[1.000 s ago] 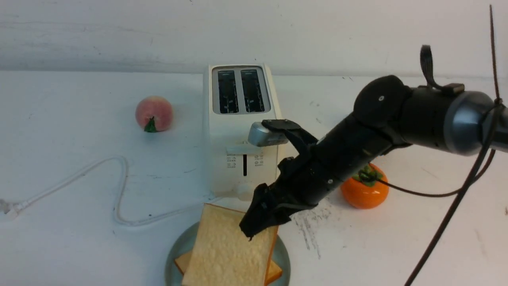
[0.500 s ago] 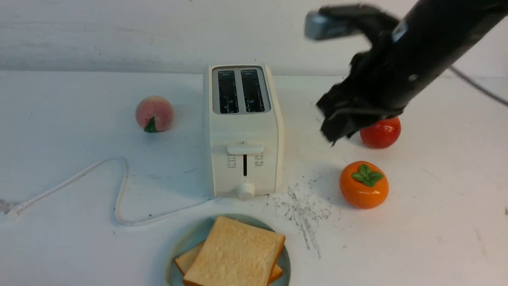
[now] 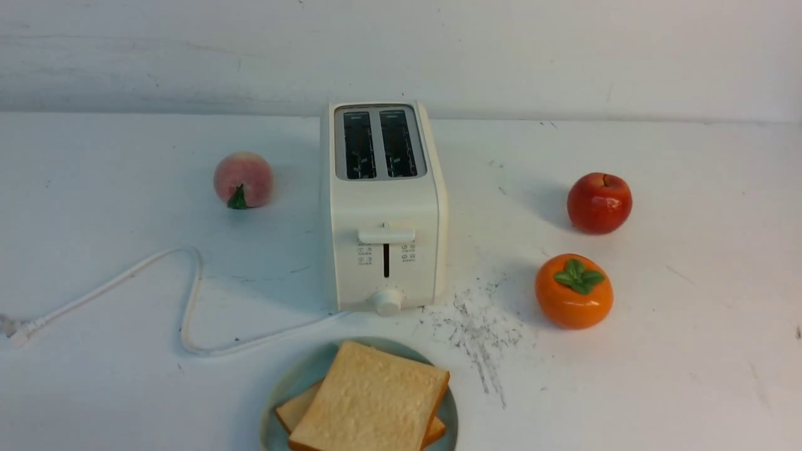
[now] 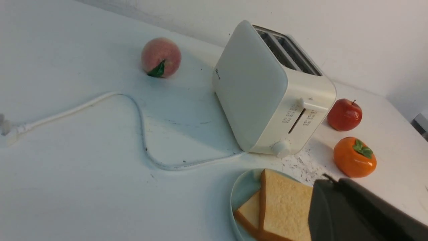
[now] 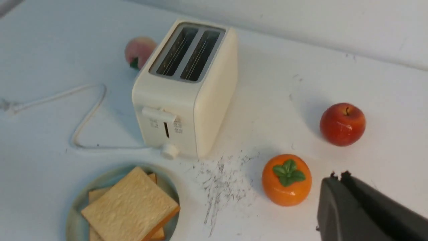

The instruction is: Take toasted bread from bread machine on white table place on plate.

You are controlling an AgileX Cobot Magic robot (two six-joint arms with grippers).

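Status: toasted bread (image 3: 369, 401), both slices stacked on plate (image 3: 299, 378), tabletop (image 3: 677, 376) near edge. bread machine (image 3: 383, 207) slots empty. left gripper (image 4: 326, 182), right gripper (image 5: 338, 176): closed, holding nothing. Task judged complete.

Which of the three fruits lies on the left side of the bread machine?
The pink peach. The red apple and the orange persimmon both lie to the right of the bread machine.

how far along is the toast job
Done: both slices of toasted bread lie stacked on the plate, and the bread machine shows two empty slots. In hand: nothing; the left gripper and right gripper are shut and empty. Left: nothing visible.
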